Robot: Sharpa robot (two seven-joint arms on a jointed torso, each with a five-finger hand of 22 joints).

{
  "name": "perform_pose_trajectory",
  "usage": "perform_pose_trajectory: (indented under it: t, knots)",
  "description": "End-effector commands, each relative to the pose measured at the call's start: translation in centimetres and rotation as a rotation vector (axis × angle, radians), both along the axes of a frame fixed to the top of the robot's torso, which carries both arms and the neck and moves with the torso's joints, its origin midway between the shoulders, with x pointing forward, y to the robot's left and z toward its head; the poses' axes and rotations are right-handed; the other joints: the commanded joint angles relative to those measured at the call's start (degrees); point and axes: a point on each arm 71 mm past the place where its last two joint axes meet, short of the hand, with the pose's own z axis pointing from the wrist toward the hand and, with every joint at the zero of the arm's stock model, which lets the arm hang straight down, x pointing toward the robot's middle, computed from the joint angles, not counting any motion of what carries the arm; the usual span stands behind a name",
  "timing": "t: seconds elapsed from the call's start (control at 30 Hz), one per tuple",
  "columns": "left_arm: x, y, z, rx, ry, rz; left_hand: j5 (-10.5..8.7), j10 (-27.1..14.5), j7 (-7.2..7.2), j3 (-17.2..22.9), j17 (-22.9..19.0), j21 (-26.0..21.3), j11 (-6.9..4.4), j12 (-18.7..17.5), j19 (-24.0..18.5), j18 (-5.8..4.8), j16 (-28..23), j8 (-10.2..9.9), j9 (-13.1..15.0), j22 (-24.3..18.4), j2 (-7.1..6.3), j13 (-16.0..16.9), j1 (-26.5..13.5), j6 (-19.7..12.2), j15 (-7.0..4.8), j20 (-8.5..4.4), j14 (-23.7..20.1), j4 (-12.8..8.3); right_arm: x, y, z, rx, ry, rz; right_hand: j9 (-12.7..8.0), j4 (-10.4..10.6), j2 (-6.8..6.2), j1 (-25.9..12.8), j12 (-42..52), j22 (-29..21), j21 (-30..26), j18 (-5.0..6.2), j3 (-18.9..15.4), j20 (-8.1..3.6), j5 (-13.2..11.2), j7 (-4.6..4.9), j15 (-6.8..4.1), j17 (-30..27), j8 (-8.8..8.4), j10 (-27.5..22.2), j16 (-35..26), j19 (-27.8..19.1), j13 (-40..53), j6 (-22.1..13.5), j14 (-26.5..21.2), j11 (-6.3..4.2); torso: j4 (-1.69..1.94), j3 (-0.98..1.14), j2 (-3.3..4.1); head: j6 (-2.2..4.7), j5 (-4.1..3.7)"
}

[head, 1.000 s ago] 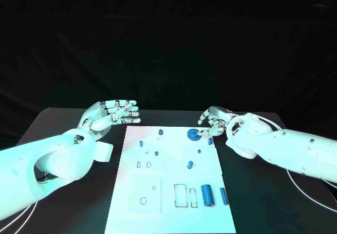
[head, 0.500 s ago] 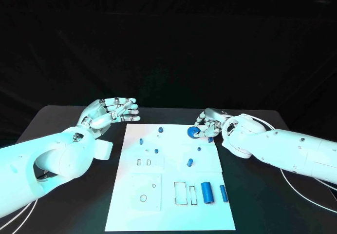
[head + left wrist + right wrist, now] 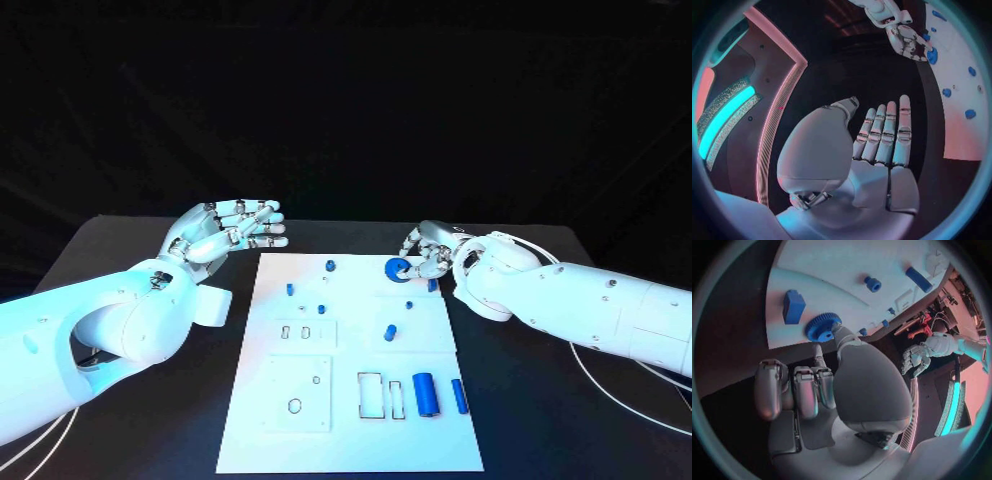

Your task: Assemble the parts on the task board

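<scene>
We look down on a black counter (image 3: 144,420) with a white task board (image 3: 353,440) lying lengthwise in its middle.

Nearest to us, toward the board's right side, a fat blue cylinder (image 3: 426,393) lies beside a thinner blue pin (image 3: 459,396), and just left of them are two outlined rectangular slots (image 3: 382,396). A little farther along, a small blue peg (image 3: 389,331) stands near the middle of the board. Beyond it, smaller blue parts dot the far half: one near the left edge (image 3: 290,290) and one close to the far end (image 3: 329,266).

At the far right corner of the board we see a round blue gear (image 3: 397,268). The right robot hand (image 3: 436,252) reaches in from the right, and its fingertips touch the gear's rim; in the right wrist view the thumb tip meets the gear (image 3: 822,326) while the other fingers are curled back over the counter. A blue block (image 3: 793,306) lies just beside the gear on the board.

The left robot hand (image 3: 228,232) hovers above the counter, off the board's far left corner, with its palm open, fingers straight and close together, holding nothing.
</scene>
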Motion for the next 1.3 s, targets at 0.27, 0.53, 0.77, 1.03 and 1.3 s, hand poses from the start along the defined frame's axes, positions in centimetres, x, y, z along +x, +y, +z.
perform_pose_trajectory:
  t: [0.27, 0.53, 0.77, 1.03, 1.3]
  knots:
    - [0.0, -0.2, 0.1, -0.009, -0.007, -0.022, -0.32, -0.04, 1.78, 0.19, 0.05, 0.38, 0.46, -0.39, -0.24, 0.63, -0.17, 0.16, 0.09, -0.03, -0.2, -0.07, -0.56, -0.27, -0.03, 0.22, -0.25, 0.09, 0.0, 0.2, -0.7, -0.02, 0.059, 0.019, 0.18, 0.69, 0.82, 0.38, -0.11, 3.65, 0.17, -0.61, -0.16, 0.07, 0.25, 0.01, 0.31, 14.04, 0.16, 4.64, 0.22, 0.22, 13.4, 0.07, 5.85, 0.3, 0.01, 0.01, -0.03, -0.36, 0.09]
    - [0.0, -0.2, 0.1, -0.007, -0.003, -0.02, -0.34, -0.04, 1.82, 0.25, 0.26, 0.42, 0.48, -0.42, -0.28, 0.65, -0.13, 0.17, 0.12, -0.03, -0.12, -0.06, -0.75, -0.31, -0.01, 0.24, -0.31, 0.2, -0.1, 0.2, -1.0, -0.028, 0.077, 0.025, 0.27, 0.93, 1.12, 0.84, -0.23, 3.84, 0.3, -0.64, -0.09, 0.06, 0.27, -0.07, 0.28, 14.07, 0.38, 4.53, 0.23, 0.3, 13.27, 0.44, 5.86, 0.23, -0.04, -0.03, -0.04, -0.37, 0.16]
    - [-0.1, -0.2, 0.1, -0.007, -0.002, -0.02, -0.34, -0.04, 1.82, 0.25, 0.26, 0.42, 0.48, -0.42, -0.28, 0.65, -0.13, 0.17, 0.12, -0.03, -0.12, -0.06, -0.75, -0.31, -0.01, 0.24, -0.31, 0.2, -0.3, 0.7, -1.1, -0.039, 0.071, 0.044, 0.4, 1.16, 2.03, 2.68, -0.07, 4.73, 0.97, -0.84, 1.1, -0.07, 0.34, -0.29, 0.1, 14.3, 0.75, 4.68, 0.31, 0.72, 13.47, 1.27, 5.91, 0.03, -0.01, 0.02, -0.04, -0.39, 0.2]
    - [-0.1, -0.1, 0.1, -0.007, -0.003, -0.019, -0.33, -0.03, 1.82, 0.29, 0.33, 0.45, 0.48, -0.42, -0.28, 0.65, -0.12, 0.18, 0.13, -0.03, -0.09, -0.06, -0.74, -0.31, -0.01, 0.24, -0.32, 0.18, -0.9, 1.6, -0.7, -0.07, -0.033, 0.059, 0.55, 0.81, 2.74, 5.56, 0.42, 5.69, 1.65, -1.02, 5.81, -0.68, 0.4, -1.22, -0.64, 14.56, 1.62, 5.12, 0.39, 1.13, 14.05, 4.07, 5.96, -0.8, -0.06, 0.02, -0.03, -0.4, 0.35]
    - [-0.1, -0.2, 0.1, -0.006, -0.001, -0.019, -0.33, -0.03, 1.82, 0.31, 0.35, 0.45, 0.48, -0.43, -0.28, 0.66, -0.11, 0.19, 0.13, -0.02, -0.08, -0.06, -0.74, -0.31, -0.02, 0.24, -0.32, 0.17, -1.9, 2.8, 0.4, -0.006, -0.15, 0.084, 0.8, 1.98, 3.05, 4.12, 0.62, 6.32, 2.09, -1.15, 8.06, -1.1, 0.28, -1.77, -1.09, 14.64, 2.12, 5.31, 0.41, 1.43, 14.28, 5.41, 5.98, -1.3, 0.2, 0.0, -0.05, -0.24, 0.38]
